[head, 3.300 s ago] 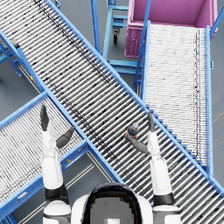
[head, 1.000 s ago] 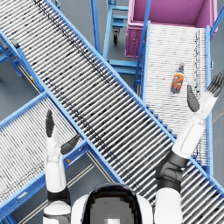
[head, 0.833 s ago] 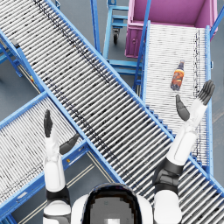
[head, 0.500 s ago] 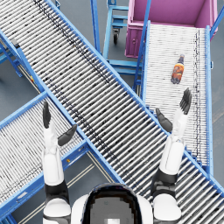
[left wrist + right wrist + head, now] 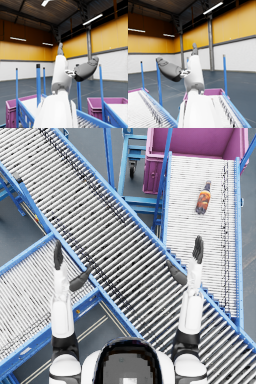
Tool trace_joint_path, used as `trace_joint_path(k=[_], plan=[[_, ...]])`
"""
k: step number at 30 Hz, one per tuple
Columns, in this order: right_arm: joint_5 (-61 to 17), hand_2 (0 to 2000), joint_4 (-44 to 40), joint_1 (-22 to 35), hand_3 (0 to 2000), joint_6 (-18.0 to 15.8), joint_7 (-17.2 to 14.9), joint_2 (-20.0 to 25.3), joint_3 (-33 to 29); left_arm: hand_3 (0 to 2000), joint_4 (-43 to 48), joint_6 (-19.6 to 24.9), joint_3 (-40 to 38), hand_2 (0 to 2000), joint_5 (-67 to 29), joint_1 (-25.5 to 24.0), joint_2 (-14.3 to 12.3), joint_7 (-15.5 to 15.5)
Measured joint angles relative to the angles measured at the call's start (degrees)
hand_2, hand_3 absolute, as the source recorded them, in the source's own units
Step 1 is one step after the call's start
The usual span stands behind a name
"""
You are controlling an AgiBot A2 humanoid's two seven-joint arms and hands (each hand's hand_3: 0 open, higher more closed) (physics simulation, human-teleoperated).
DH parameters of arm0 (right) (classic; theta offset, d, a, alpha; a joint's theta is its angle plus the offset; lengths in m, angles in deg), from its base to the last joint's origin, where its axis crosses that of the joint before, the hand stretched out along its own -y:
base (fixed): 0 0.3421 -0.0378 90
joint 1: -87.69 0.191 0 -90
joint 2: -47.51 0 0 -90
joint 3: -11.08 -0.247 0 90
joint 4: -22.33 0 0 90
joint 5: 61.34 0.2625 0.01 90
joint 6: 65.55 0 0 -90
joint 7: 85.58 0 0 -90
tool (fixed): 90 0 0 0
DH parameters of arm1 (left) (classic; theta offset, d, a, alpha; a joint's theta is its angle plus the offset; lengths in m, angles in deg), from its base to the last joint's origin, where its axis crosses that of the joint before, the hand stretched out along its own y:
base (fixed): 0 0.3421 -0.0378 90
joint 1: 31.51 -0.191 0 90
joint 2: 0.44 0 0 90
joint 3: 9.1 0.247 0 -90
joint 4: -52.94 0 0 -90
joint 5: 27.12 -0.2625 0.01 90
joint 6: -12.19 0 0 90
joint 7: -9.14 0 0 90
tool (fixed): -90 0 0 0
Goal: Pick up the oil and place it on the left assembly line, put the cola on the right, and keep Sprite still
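Cola [image 5: 203,198] lies on right line [image 5: 222,253], carried nearer the pink bin [image 5: 200,140]. Right hand [image 5: 191,264] has drawn back, fingers spread, empty. Left hand [image 5: 64,272] is also spread and empty. Cola step looks done.

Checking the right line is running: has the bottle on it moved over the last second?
Yes. The bottle has slid along the right conveyor, closer to the pink bin at its far end.

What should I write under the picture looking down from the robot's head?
Left hand and right hand up and empty; cola bottle lies on the right line near the pink bin.
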Motion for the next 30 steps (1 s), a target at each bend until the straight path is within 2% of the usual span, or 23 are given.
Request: trace_joint_path(k=[20, 30], plan=[[20.4, 0, 1.6, -8.3, 0, -4.8, -4.9, -12.5, 14.7, 0, -4.5, -4.9, 12.6, 0, 20.4, -7.6, 8.2, 4.8], [22.0, 0, 1.8, -8.9, 0, -5.2, -5.3, -13.4, 15.9, 0, -4.9, -5.2, 13.6, 0, 22.1, -8.2, 8.9, 5.2]])
